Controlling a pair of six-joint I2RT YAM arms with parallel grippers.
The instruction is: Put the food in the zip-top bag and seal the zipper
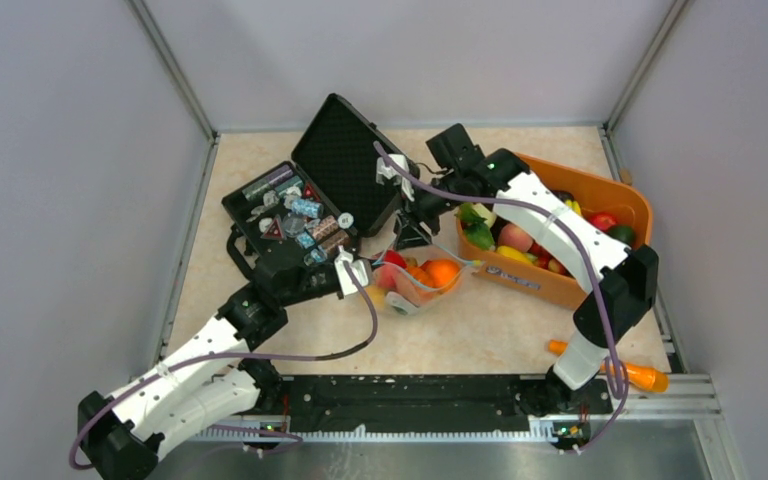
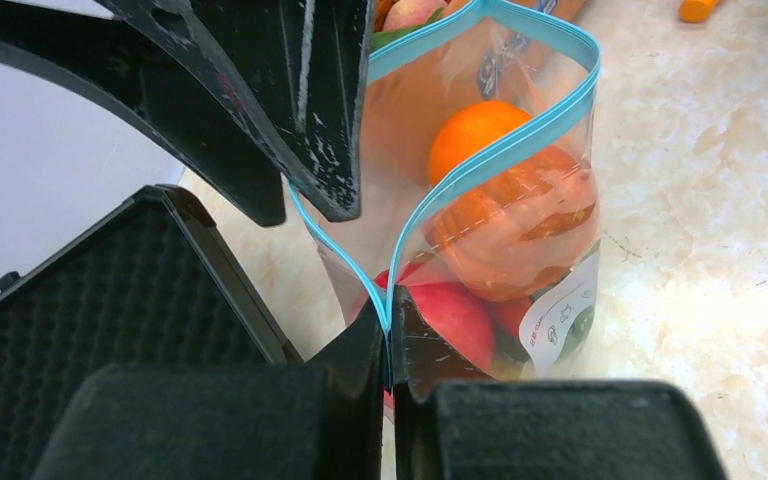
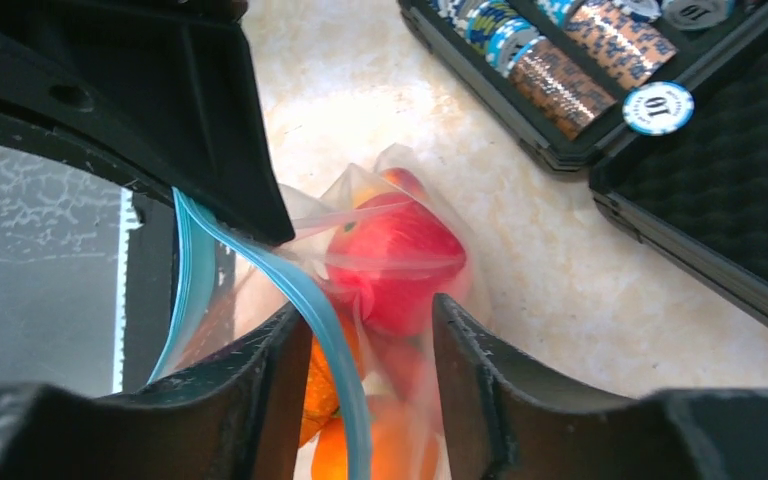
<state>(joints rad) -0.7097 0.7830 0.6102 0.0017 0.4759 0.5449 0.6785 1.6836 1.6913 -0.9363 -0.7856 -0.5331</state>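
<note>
My left end effector (image 2: 389,335) is clamped on the zipper (image 2: 505,145); its unsealed length runs away toward my right end effector (image 3: 365,320), jaws part-open around it

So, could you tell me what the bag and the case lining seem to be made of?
Zip-top bag: thin clear plastic film, glossy; the fruit shows through and it creases. Case lining: probably black foam, matte, with a dimpled surface.
</note>
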